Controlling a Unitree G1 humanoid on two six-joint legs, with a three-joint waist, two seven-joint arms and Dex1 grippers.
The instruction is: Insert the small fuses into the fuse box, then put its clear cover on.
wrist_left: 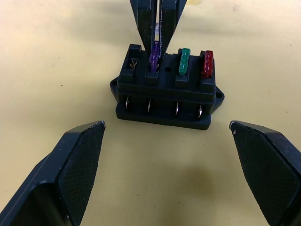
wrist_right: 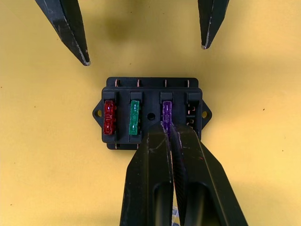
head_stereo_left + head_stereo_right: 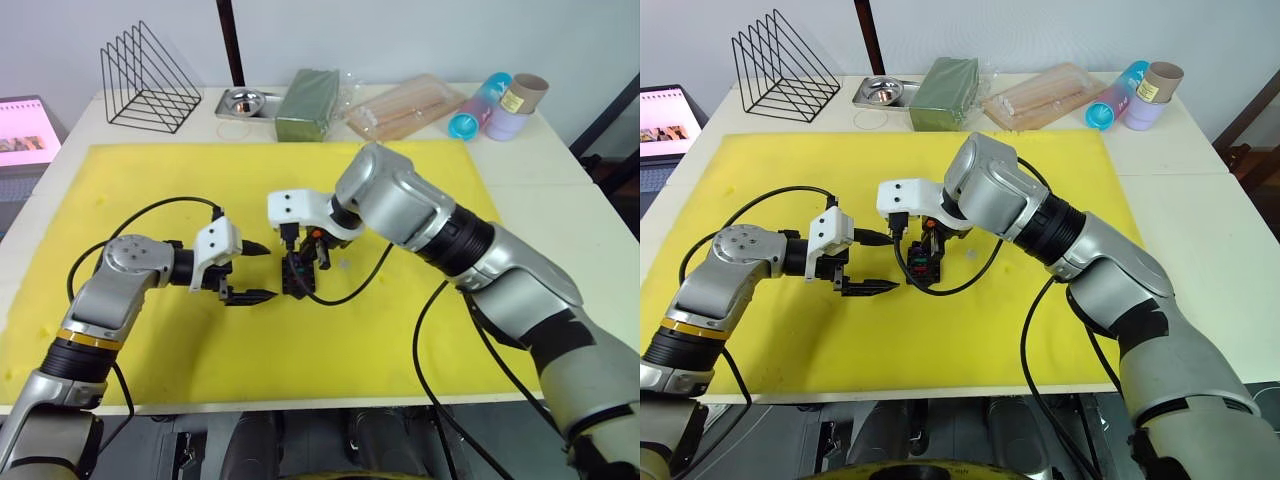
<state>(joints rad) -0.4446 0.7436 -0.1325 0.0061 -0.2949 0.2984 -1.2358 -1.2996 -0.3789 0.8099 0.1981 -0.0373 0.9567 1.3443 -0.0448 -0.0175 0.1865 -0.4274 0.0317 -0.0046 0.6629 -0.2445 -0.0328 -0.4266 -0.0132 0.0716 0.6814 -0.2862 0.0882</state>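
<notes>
The yellow mat [image 3: 150, 330] is a soft, matte foam sheet covering most of the white table [image 3: 560, 170].

The fuse box [image 2: 151, 112] is a black moulded plastic block with a mounting ear at each end. It stands at the middle of the mat, between the two grippers. Its top carries four slots in one row. Metal terminals show along its side face in the left wrist view.

The right gripper [image 2: 168, 129] reaches down over the box. Its fingers are pinched together on the purple fuse [image 2: 166, 111], which sits in the third slot. The left gripper [image 1: 167, 141] hangs just beside the box with its fingers spread wide, holding nothing. Its pads [image 1: 75, 160] have a fine cross-hatched texture.

Fuse status:
- Red fuse [image 2: 109, 117]: seated in an end slot.
- Green fuse [image 2: 134, 117]: seated in the next slot.
- Purple fuse: in its slot, pinched by the right gripper.
- Fourth slot [image 2: 192, 111]: empty; bare contacts visible.

All three fuses are translucent plastic blades.

Step in hand, by judgement: insertion of the third fuse. The next move calls for a straight downward press until the purple fuse sits level with its neighbours, then release. One fuse and the cover are left to fit; neither can be located here.
</notes>
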